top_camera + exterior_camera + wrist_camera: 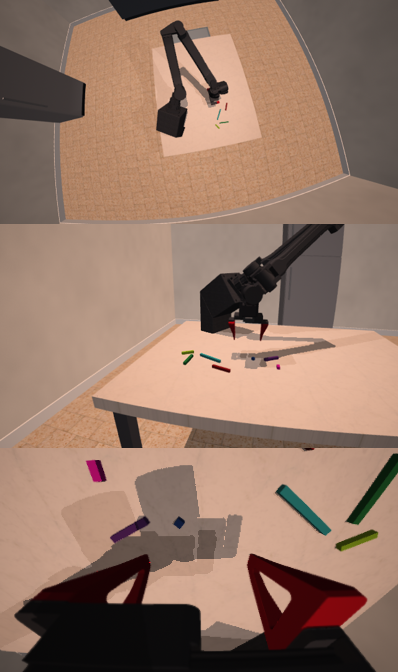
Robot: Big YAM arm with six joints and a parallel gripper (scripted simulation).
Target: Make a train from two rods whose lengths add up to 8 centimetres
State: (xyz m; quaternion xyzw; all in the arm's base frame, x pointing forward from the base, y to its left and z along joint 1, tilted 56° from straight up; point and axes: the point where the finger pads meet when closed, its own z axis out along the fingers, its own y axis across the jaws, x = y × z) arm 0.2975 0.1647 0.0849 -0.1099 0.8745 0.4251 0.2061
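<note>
From my station I have the arm reaching out over a pale, faintly veined table (199, 137) (217, 392) (225, 603), its front edge thick and greyish over a dark leg (127, 427). The floor (130, 180) (74, 420) is laid in warm tan tiles, and a light skirting runs along the foot of plain walls (351, 56) (87, 286). A tall grey cabinet (37, 90) (311, 289) stands past the table's far side (it looks rather like a fridge to me).

My gripper (214, 102) (247, 340) (198, 559) hangs above the surface with its red fingers spread wide apart and nothing between them. Angular shadows fall across the tabletop, over the blue rod (253, 358) (179, 522) and partly over the purple rod (271, 358) (129, 530). The magenta rod (278, 366) (96, 471) lies near the purple one.

Over on the other side of the blue rod lie the turquoise rod (219, 114) (210, 358) (303, 510), the red rod (226, 106) (221, 368), the green rod (224, 122) (188, 359) (374, 489) and the lime rod (217, 126) (188, 352) (356, 540), green and lime close together at an angle. All seven rest separately on the table, and no two form a train.
</note>
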